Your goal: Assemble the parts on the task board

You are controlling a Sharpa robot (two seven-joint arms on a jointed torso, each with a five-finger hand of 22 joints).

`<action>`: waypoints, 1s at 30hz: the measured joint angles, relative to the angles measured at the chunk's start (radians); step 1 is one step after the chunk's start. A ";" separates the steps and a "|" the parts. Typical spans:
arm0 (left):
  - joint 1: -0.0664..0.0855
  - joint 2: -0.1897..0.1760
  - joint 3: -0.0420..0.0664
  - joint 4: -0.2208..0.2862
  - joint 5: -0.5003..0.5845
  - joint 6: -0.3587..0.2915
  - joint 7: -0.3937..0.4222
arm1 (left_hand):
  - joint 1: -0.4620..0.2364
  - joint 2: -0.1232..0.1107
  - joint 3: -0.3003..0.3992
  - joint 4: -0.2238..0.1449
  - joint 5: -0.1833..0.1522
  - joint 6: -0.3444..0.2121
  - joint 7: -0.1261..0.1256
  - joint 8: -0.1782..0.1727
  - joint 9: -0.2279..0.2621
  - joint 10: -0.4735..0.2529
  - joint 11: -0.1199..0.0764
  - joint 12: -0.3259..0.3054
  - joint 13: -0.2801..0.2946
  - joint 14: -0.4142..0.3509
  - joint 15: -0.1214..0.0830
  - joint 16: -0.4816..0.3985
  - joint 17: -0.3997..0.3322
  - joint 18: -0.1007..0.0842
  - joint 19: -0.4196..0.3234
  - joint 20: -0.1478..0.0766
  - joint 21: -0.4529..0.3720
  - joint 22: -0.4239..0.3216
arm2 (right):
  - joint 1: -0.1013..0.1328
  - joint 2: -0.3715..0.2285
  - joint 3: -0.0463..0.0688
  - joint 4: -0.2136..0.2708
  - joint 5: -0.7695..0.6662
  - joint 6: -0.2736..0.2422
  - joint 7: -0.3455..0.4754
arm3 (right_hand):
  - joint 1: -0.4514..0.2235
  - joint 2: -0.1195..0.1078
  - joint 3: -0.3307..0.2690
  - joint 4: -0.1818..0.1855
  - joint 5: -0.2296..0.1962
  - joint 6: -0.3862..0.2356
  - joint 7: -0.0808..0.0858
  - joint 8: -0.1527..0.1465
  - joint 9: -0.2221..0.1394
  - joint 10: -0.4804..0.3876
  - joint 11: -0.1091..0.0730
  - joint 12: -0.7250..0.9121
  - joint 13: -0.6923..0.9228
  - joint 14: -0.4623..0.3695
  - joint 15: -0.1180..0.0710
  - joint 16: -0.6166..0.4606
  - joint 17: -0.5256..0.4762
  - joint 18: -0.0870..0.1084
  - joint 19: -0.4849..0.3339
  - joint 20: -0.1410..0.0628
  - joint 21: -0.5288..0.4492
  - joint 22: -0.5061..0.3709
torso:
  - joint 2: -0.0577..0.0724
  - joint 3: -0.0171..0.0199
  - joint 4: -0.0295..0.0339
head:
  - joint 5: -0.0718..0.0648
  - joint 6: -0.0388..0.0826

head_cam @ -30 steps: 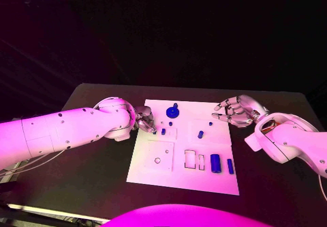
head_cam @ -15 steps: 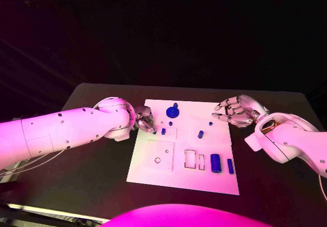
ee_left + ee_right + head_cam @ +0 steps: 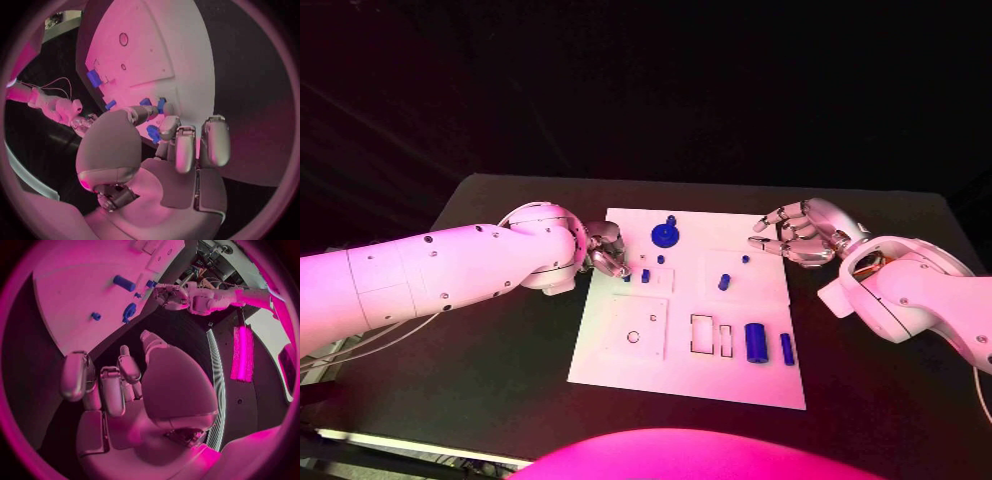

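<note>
The silver many-fingered left hand sits at the left edge of the flat white rectangular task board, fingers curled in over a small blue plastic peg; whether they grip it cannot be told. The silver right hand hovers off the board's far right corner, fingers loosely curled and holding nothing. Risk: a weak hold could drop the peg, or the fingers could nudge the neighbouring small blue block. The blue round disc part stands near the far edge.

Task board: white plate. Parts on it blue — round disc, large cylinder, slim bar, small peg. Table: black. Both hands silver, arms white.
</note>
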State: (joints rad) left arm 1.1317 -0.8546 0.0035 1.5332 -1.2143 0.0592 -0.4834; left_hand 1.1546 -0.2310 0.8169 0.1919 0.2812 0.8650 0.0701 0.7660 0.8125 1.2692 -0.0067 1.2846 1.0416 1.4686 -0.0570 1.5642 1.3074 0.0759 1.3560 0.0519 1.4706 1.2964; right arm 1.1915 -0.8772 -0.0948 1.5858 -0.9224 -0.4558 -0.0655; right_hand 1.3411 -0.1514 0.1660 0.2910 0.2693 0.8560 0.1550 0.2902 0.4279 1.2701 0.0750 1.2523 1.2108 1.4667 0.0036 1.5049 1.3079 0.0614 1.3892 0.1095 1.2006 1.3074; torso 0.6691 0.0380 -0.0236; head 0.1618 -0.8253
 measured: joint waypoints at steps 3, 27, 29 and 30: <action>-0.002 0.003 0.002 -0.004 0.000 0.001 0.000 | 0.000 0.000 0.000 0.000 0.000 0.000 0.000 0.003 -0.001 0.000 0.000 0.000 0.000 0.000 0.000 0.000 0.000 0.000 0.000 0.000 0.000 0.000 | 0.000 0.000 0.000 0.000 0.000 0.000 0.000 | 0.000 0.000 0.000 0.000 0.000 0.000 0.000 0.000 0.000 0.000 0.000 0.000 0.000 0.000 0.000 0.000 0.000 0.000 0.000 0.000 0.000 0.000 | 0.000 -0.0001 -0.0004 | -0.001 0.000; -0.015 0.001 0.006 -0.009 0.001 -0.002 -0.004 | -0.010 0.000 0.002 0.001 0.001 0.006 0.001 -0.003 -0.003 0.005 -0.002 0.000 0.006 0.000 0.000 0.000 0.000 0.000 0.004 -0.004 0.000 0.000 | 0.000 -0.003 0.000 0.001 0.000 0.000 0.000 | 0.000 0.000 0.000 0.000 0.000 0.000 0.000 0.000 0.000 0.000 0.000 0.000 0.000 0.000 0.000 0.000 0.000 0.000 0.000 0.000 0.000 0.000 | -0.001 -0.0007 0.0016 | -0.008 -0.006; -0.016 0.000 0.006 -0.008 0.001 -0.004 -0.004 | -0.010 0.000 0.002 0.001 0.001 0.006 0.001 -0.004 -0.003 0.011 -0.003 0.005 0.010 0.000 0.000 0.000 0.000 0.000 0.004 -0.004 0.000 0.000 | 0.000 -0.003 0.000 0.001 0.000 0.000 0.000 | 0.000 0.000 0.000 0.000 0.000 0.000 0.000 0.000 0.000 0.000 0.000 0.000 0.000 0.000 0.000 0.000 0.000 0.000 0.000 0.000 0.000 0.001 | -0.001 -0.0007 0.0019 | -0.008 -0.006; -0.016 0.000 0.006 -0.008 0.002 -0.006 -0.004 | -0.010 0.000 0.002 0.001 0.001 0.006 0.001 -0.004 -0.003 0.014 -0.004 0.005 0.012 0.000 0.000 0.000 0.000 0.000 0.004 -0.004 0.000 0.000 | 0.000 -0.003 0.000 0.001 0.000 0.000 0.000 | 0.000 0.000 0.000 0.000 0.000 0.000 0.000 0.000 0.000 0.000 0.000 0.000 0.000 0.000 0.000 0.000 0.000 0.000 0.000 0.000 0.000 0.001 | -0.001 -0.0007 0.0019 | -0.008 -0.006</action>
State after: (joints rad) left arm 1.1154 -0.8543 0.0090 1.5254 -1.2127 0.0532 -0.4878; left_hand 1.1444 -0.2307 0.8187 0.1930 0.2825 0.8713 0.0707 0.7619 0.8092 1.2833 -0.0104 1.2895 1.0539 1.4686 -0.0569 1.5642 1.3074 0.0759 1.3598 0.0481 1.4706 1.2961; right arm 1.1915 -0.8798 -0.0948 1.5869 -0.9224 -0.4559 -0.0655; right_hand 1.3411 -0.1515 0.1660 0.2910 0.2693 0.8560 0.1550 0.2901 0.4279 1.2701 0.0750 1.2523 1.2107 1.4667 0.0036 1.5049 1.3076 0.0613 1.3892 0.1095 1.2006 1.3081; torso 0.6681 0.0373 -0.0217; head 0.1539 -0.8310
